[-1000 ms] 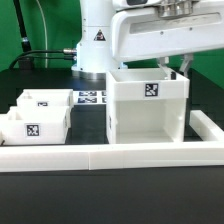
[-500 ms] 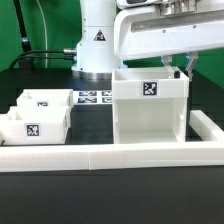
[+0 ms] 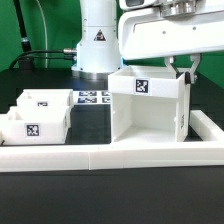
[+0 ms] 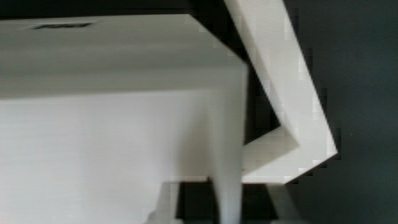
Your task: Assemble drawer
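Observation:
The drawer's large white casing [image 3: 150, 110] stands at the exterior view's right, open front toward the camera, with a tag on its top edge. It sits slightly turned to one side. My gripper [image 3: 186, 68] comes down from above and is shut on the casing's right wall. In the wrist view the thin white wall [image 4: 228, 195] runs between my two dark fingers [image 4: 192, 203]. Two small white trays [image 3: 33, 125] [image 3: 45, 100] with tags lie at the exterior view's left, apart from the casing.
A long low white rail [image 3: 100, 157] runs along the front and turns back at the exterior view's right [image 3: 214, 128]. The marker board [image 3: 92, 97] lies flat behind the trays. The arm's base [image 3: 97, 40] stands at the back.
The casing has been turned in my grip; its top tag has moved up and toward the exterior view's left. My gripper has stayed at the same height. The trays have not moved.

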Available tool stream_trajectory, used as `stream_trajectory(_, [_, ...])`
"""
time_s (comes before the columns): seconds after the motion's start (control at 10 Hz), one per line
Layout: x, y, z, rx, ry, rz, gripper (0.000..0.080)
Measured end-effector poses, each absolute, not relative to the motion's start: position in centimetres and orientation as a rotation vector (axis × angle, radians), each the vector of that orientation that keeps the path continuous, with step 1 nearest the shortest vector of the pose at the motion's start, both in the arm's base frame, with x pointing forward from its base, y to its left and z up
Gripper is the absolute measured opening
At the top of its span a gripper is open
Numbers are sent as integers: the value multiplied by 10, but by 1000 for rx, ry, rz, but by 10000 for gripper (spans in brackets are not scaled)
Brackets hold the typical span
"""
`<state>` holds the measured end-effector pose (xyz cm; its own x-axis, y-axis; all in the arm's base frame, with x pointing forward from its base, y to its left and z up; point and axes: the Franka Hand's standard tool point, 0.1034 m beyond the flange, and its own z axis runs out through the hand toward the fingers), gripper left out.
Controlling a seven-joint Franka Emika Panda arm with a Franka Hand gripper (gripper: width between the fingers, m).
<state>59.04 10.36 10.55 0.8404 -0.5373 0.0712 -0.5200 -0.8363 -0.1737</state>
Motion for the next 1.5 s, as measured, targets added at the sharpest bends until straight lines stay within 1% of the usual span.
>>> stream_trajectory(0.2, [592,106,107,-2833,914,-178,45])
stream_trajectory(0.5, [587,101,106,-2544,1439,-135,46])
stream_trajectory(0.7, [589,96,107,-2381,1682,-98,48])
stream_trajectory(1.3, [589,103,108,-2119,1949,-9,47])
stream_trajectory(1.5, [593,101,103,-2095,1979,20,47])
